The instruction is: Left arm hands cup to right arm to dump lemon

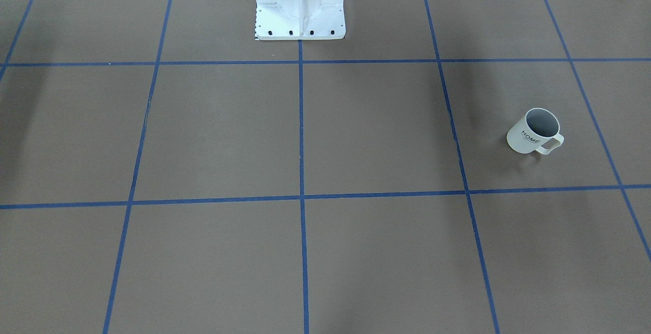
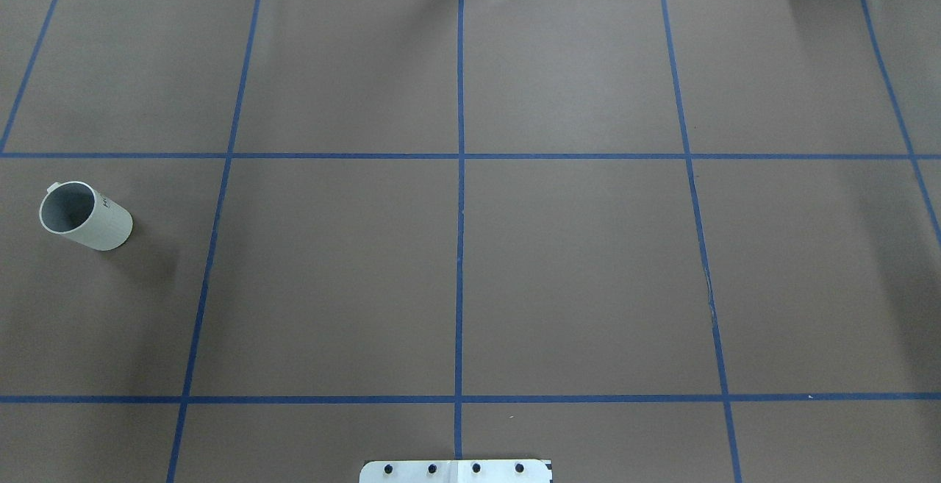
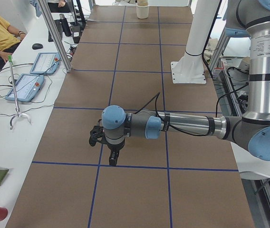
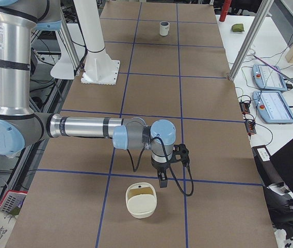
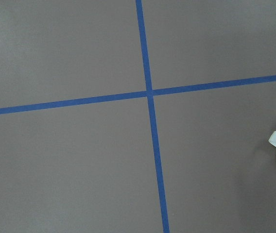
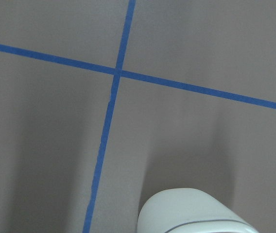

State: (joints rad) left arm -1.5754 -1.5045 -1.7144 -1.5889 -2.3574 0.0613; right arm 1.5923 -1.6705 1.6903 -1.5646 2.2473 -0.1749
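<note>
Overhead exterior: cup [image 2: 84, 216] on brown table [image 2: 573, 270] gridded with blue tape [image 2: 460, 248].

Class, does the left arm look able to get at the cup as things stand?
Probably yes: the cup stands upright in the open, nothing beside it, and the left arm hangs free above the table.

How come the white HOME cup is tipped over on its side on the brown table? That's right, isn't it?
Not quite. The cup isn't tipped over on its side. It stands upright on the brown table, with its open mouth facing up. The exterior front-facing view shows this most clearly. The rest is right: it is white and has HOME on its side.
</note>
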